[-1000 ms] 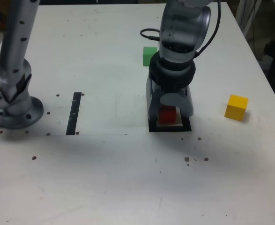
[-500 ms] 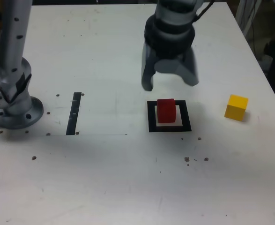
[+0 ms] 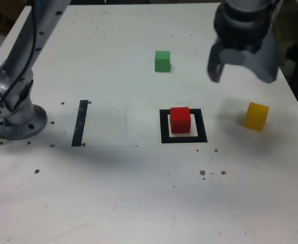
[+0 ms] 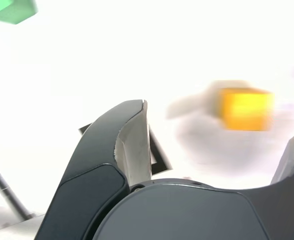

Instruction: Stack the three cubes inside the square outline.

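Observation:
The red cube (image 3: 180, 120) sits alone inside the black square outline (image 3: 164, 127) on the white table. At the back stands the green cube (image 3: 162, 60), and the wrist view catches its corner (image 4: 14, 10). The yellow cube (image 3: 256, 116) rests at the exterior view's right and shows blurred in the wrist view (image 4: 247, 108). My gripper (image 3: 242, 75) hangs open and empty above the table, behind the yellow cube and up to the right of the red one. Two grey fingers show in the wrist view, with a corner of the outline behind the left one.
A straight black tape strip (image 3: 80, 122) lies at the exterior view's left, beside the arm's round base (image 3: 17, 119). Small dark specks dot the white table (image 3: 138, 193). The table's right edge runs close past the yellow cube.
The gripper let go of the red cube in the outline, opened wide, rose and swung to the exterior view's right toward the yellow cube. The green cube came back into sight.

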